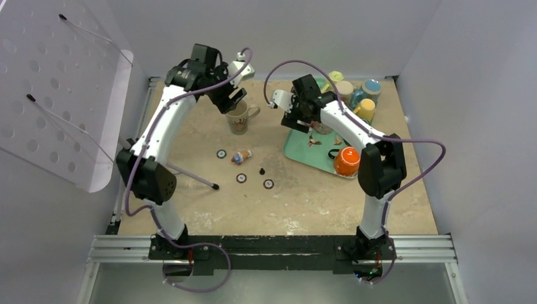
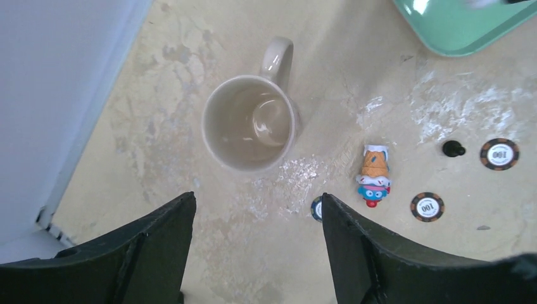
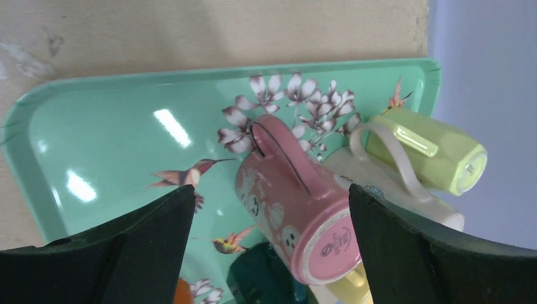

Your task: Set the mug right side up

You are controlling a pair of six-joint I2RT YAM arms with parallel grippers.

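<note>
Cream ceramic mug [image 2: 250, 123]: stands mouth-up on the worn tabletop [image 2: 158, 164], handle toward the mint-green tray [image 2: 456, 28], well apart from the toy figure [image 2: 373, 174] and poker chips [image 2: 426, 206]. Reads as right side up already, but the pink mug on the tray still has to be turned upright.

Handling, as a judgement: rigid, glazed and slippery, fairly heavy for its size, apt to chip if knocked or dropped. Best pinched across the wall at the rim, one finger inside and one outside, on the side away from the handle.

Left gripper [image 2: 256, 199]: hovers above and just short of the mug, fingers spread wide, touching nothing; elbow high, wrist pitched steeply down.

Right gripper [image 3: 271, 190]: hangs over the tray, fingers spread and empty, above a pink mug [image 3: 291, 202] lying tipped over.
</note>
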